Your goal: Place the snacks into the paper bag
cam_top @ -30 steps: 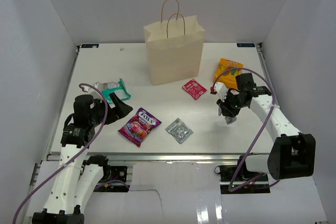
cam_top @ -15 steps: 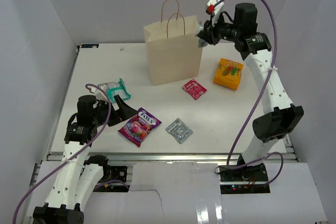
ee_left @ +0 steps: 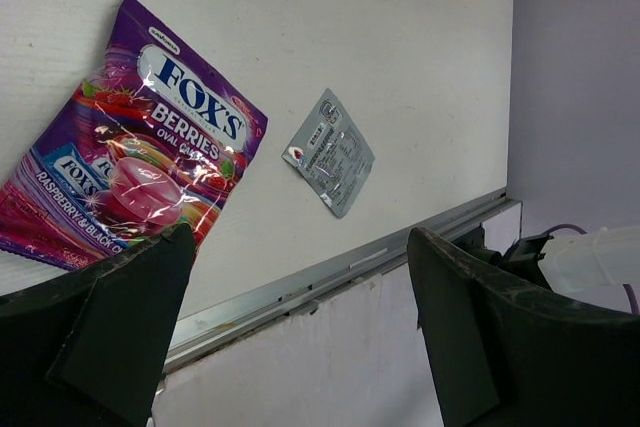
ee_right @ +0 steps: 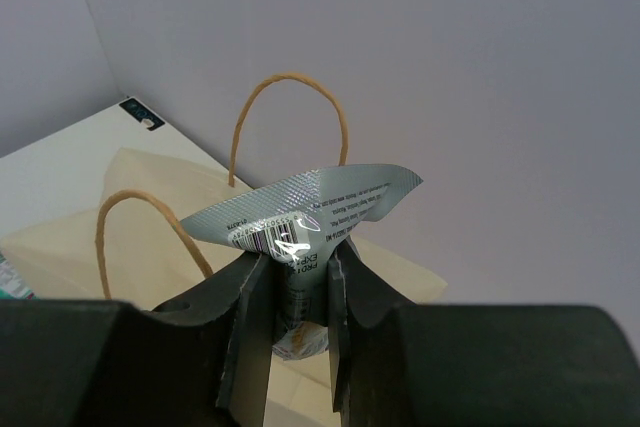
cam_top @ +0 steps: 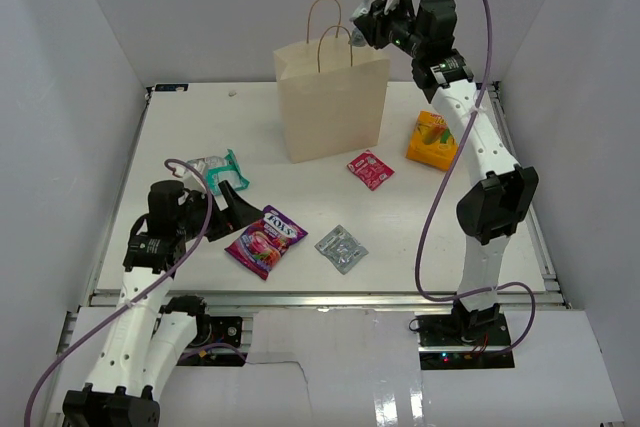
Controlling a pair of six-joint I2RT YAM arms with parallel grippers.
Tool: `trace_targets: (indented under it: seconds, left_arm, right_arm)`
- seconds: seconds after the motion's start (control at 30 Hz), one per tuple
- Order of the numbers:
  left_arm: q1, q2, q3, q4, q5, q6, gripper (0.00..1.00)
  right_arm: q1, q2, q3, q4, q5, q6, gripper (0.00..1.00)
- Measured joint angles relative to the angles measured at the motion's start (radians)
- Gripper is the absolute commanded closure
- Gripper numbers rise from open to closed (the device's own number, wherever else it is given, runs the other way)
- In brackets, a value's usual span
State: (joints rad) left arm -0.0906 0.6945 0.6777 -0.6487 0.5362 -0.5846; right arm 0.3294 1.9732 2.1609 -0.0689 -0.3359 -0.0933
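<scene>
Right hand (ee_right: 300,287) is pinched narrow on a silver-grey wrapper (ee_right: 310,212). It grips the middle, and the top flares wide above the fingers.

It's high, at the top right corner of the paper bag (cam_top: 333,97), about level with the twine handles (ee_right: 290,82). From the top view I can't tell if you're over the mouth or just beside the rim.

Risks:
- If you release here, the wrapper is light and crinkly. It could catch a handle loop or the rim and slide down outside, behind the bag.
- If you go lower to be safe, the fingers may snag a handle or push the wall. The bag stands free on the surface (cam_top: 300,137) and looks light, so it could tip or shift.
- The mouth looks narrow in the wrist view, so there's little margin sideways.

Left hand (cam_top: 232,212) is spread wide and holds nothing, low beside the FOX'S candy bag (cam_top: 265,240).

On the surface are the second silver wrapper (cam_top: 341,248), the red-pink sachet (cam_top: 369,168), the orange pack (cam_top: 434,139) and the teal-and-white pouch (cam_top: 213,169).
</scene>
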Motion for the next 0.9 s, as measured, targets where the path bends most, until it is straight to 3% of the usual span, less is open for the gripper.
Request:
trace_targets:
  seconds: [0.13, 0.33, 0.6, 0.73, 0.9]
  left_arm:
    - [0.0, 0.007, 0.0, 0.006, 0.007, -0.001, 0.02]
    - [0.0, 0.013, 0.0, 0.012, 0.023, -0.004, 0.02]
    - [0.0, 0.031, 0.0, 0.052, 0.057, -0.016, 0.02]
    - [-0.001, 0.03, -0.011, 0.059, 0.064, -0.019, 0.02]
    - [-0.003, 0.03, -0.017, 0.06, 0.071, -0.023, 0.02]
  right_arm:
    - [0.01, 0.034, 0.0, 0.046, 0.033, 0.001, 0.8]
    - [0.011, 0.042, -0.017, 0.074, 0.053, -0.004, 0.64]
    - [0.011, 0.042, -0.062, 0.095, 0.052, -0.021, 0.59]
    - [0.011, 0.042, -0.064, 0.095, 0.051, -0.027, 0.44]
    - [0.011, 0.042, -0.071, 0.098, 0.05, -0.039, 0.36]
